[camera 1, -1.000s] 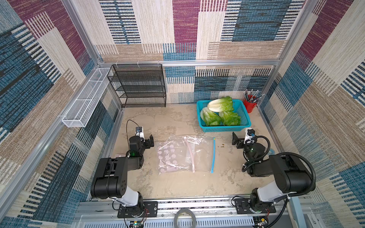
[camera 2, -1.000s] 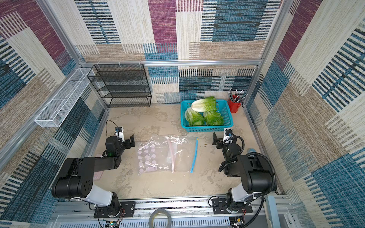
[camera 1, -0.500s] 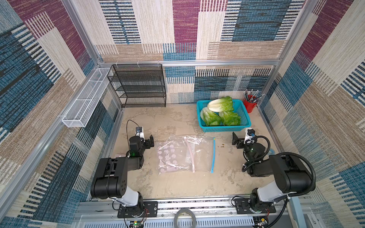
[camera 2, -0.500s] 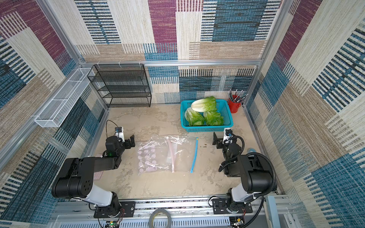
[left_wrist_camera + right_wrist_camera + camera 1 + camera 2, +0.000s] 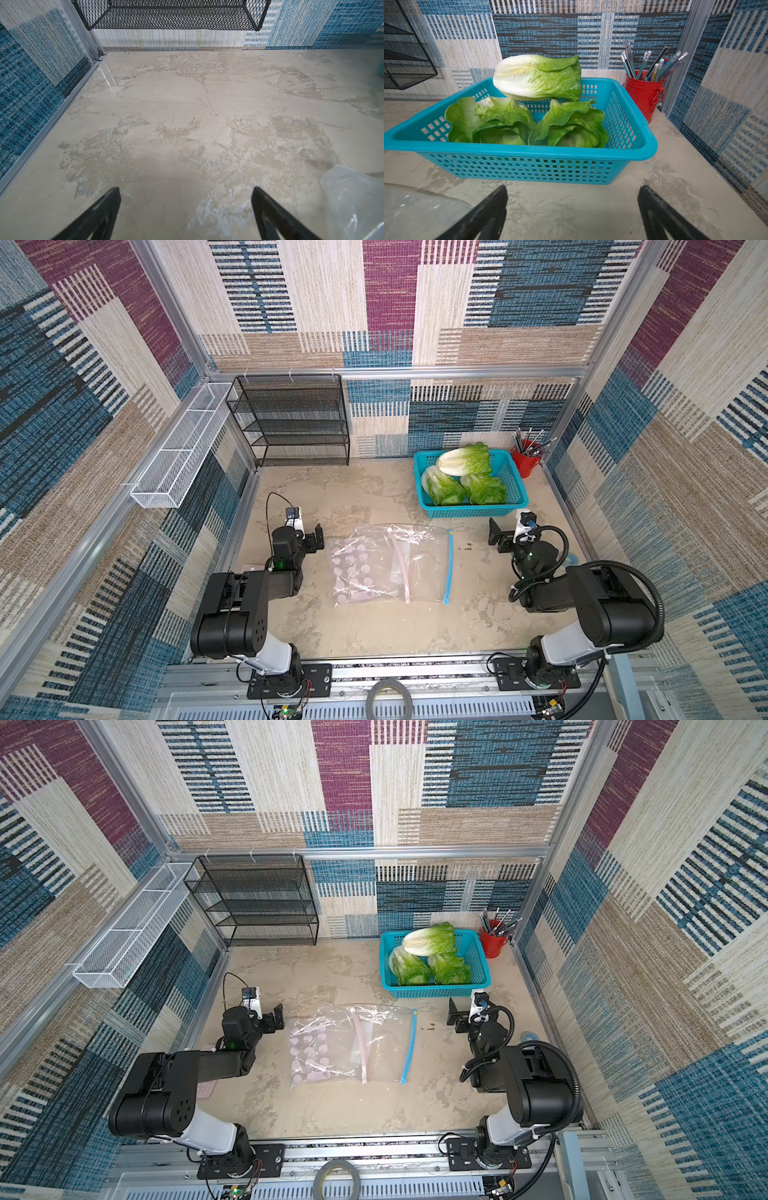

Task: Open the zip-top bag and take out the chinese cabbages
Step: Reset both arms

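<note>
I find the zip-top bag [image 5: 390, 564] lying flat on the table [image 5: 374, 635], its blue zip strip on the end nearest the right arm. The left gripper [image 5: 186, 190] sits just beside the bag's other end, jaws wide, holding nothing. The right gripper [image 5: 573, 189] stands apart from the zip end, jaws wide, empty. The three chinese cabbages [image 5: 478, 489] lie in a teal basket [image 5: 469, 512] just behind the bag's zip corner, one head stacked on two.

This is looking like a robot test cell: aluminium framing [image 5: 415, 374] is boxing in patterned walls [image 5: 390, 290], and a left arm [image 5: 232, 614] and right arm [image 5: 602, 610] are sitting bolted to a rail [image 5: 415, 672].
</note>
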